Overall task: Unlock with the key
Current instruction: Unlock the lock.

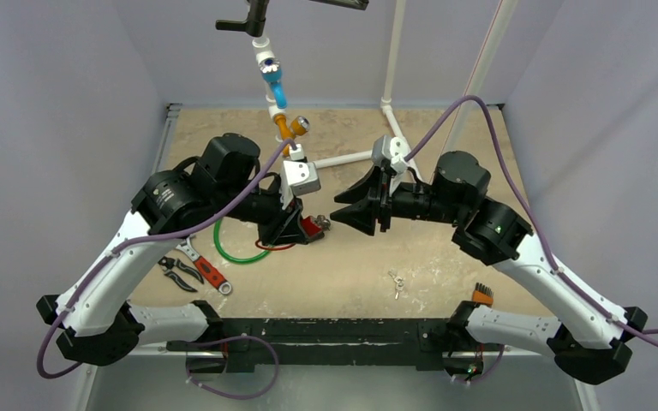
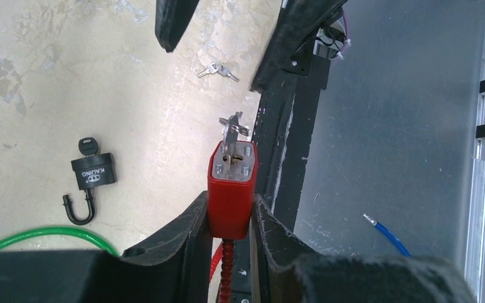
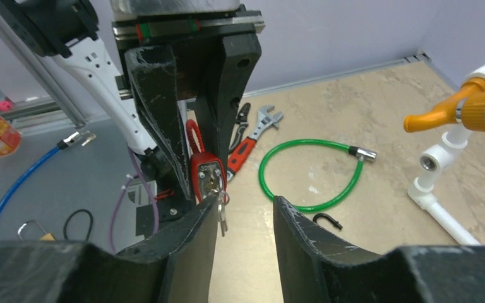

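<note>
A red padlock [image 2: 230,189] is clamped upright between the fingers of my left gripper [image 2: 229,208], its keyhole face pointing away from the wrist. A silver key [image 2: 233,129] on a ring sticks out of the keyhole. The lock's red ribbed cable [image 2: 226,271] hangs below it. In the top view the padlock [image 1: 311,228] is held above the table's middle, and my right gripper [image 1: 351,210] faces it from the right. In the right wrist view the padlock [image 3: 205,173] and the key [image 3: 221,211] sit just at the left fingertip; the right gripper [image 3: 246,205] is open, with nothing between its fingers.
A black padlock [image 2: 93,172] with its own key lies on the table. A green cable loop [image 1: 236,248], a red-handled wrench [image 1: 210,270] and pliers [image 1: 178,272] lie at the left. Spare keys [image 1: 396,281] lie near the front. White pipework with an orange valve [image 1: 284,127] rises behind.
</note>
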Controlling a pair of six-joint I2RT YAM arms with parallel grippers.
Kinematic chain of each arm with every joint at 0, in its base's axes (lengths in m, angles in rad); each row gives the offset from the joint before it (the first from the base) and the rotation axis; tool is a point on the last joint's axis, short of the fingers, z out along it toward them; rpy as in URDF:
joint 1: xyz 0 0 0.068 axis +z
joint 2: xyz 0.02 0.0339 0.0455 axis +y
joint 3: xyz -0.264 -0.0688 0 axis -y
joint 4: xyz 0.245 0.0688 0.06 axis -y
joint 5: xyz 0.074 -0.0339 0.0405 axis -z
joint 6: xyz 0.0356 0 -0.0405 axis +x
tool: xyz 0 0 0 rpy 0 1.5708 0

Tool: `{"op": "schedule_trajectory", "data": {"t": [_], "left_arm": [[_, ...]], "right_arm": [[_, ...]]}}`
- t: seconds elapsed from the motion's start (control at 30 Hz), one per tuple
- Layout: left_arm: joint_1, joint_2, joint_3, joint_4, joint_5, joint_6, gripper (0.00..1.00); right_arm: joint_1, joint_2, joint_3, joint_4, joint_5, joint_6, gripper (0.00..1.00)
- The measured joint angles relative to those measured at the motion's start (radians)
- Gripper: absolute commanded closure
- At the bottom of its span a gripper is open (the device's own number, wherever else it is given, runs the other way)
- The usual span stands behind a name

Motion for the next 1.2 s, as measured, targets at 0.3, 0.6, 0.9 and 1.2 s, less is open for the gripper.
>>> {"op": "schedule_trajectory", "data": {"t": [0.3,0.6,0.9,1.2], "left_arm": [[0.000,-0.010,-0.008,-0.003,0.006,0.014,1.00],[0.000,-0.010,-0.008,-0.003,0.015,0.014,1.00],[0.000,-0.012,-0.008,-0.004,0.021,0.014,1.00],[0.000,-0.014,-0.008,-0.013,0.013,0.026,1.00]], "right_arm": [[-0.029,0.024,0.000,0.071,-0.147,0.064,0.59],[-0.030,0.076,0.000,0.094,-0.219,0.094,0.62],[-0.032,0.092,-0.001,0.106,-0.259,0.112,0.85],[-0.037,0.101,-0.002,0.113,-0.277,0.115,0.99]]}}
